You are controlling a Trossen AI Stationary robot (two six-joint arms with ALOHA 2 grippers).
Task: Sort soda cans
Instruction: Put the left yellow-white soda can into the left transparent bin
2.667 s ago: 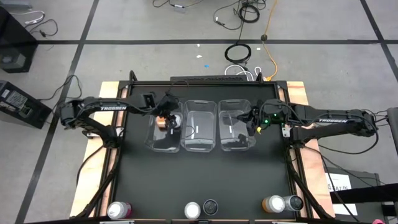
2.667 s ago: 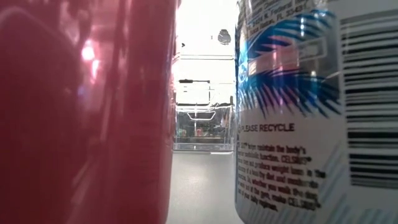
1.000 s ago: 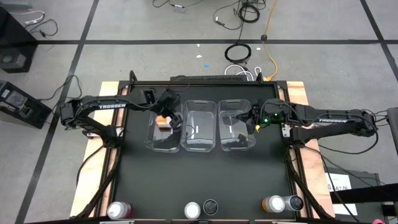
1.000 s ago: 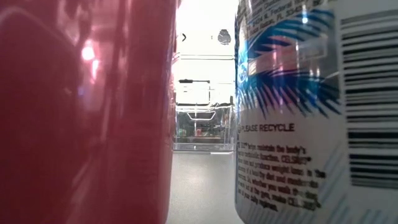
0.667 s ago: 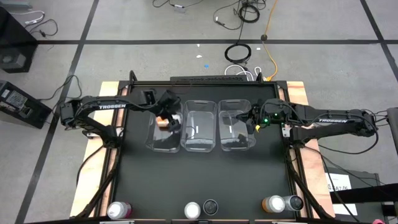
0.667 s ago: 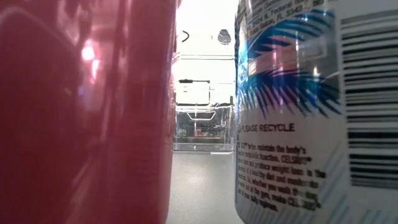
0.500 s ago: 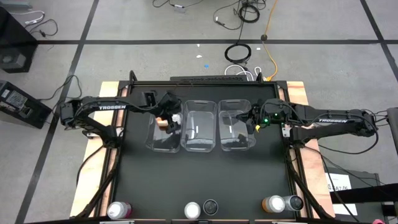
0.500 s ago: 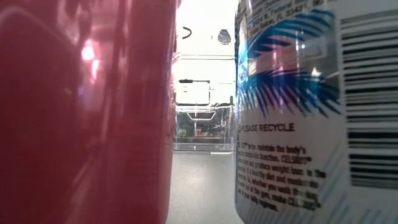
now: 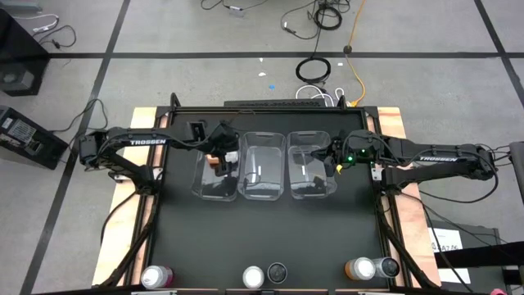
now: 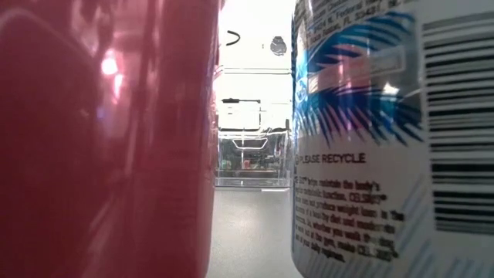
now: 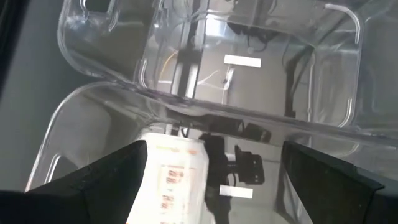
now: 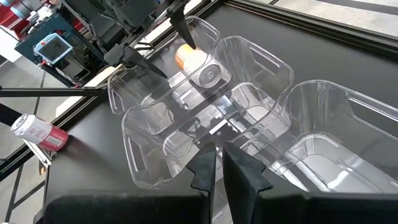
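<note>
An orange soda can [image 12: 190, 57] lies on its side inside the left clear bin [image 9: 214, 187], its silver top [image 12: 209, 76] facing the table's right. My left gripper [image 9: 223, 154] hangs open just above it. Its two fingers [image 11: 102, 183] stand wide apart on either side of the can's label [image 11: 174, 177]; whether one brushes it I cannot tell. My right gripper [image 12: 216, 167] is shut and hovers over the right bin [image 9: 311, 164]. Several other cans stand along the near edge: pink [image 9: 155, 277], silver-topped [image 9: 253, 277], dark [image 9: 277, 272], orange [image 9: 359, 268] and dark [image 9: 385, 266].
Three clear bins sit side by side at mid-table, the middle one [image 9: 262, 168] between both grippers. In the low view a pink can [image 10: 100, 139] and a white, blue-printed can [image 10: 386, 139] stand right at the camera; the bins [image 10: 253, 162] show between them. Dark tabletop [image 9: 262, 238] lies between bins and cans.
</note>
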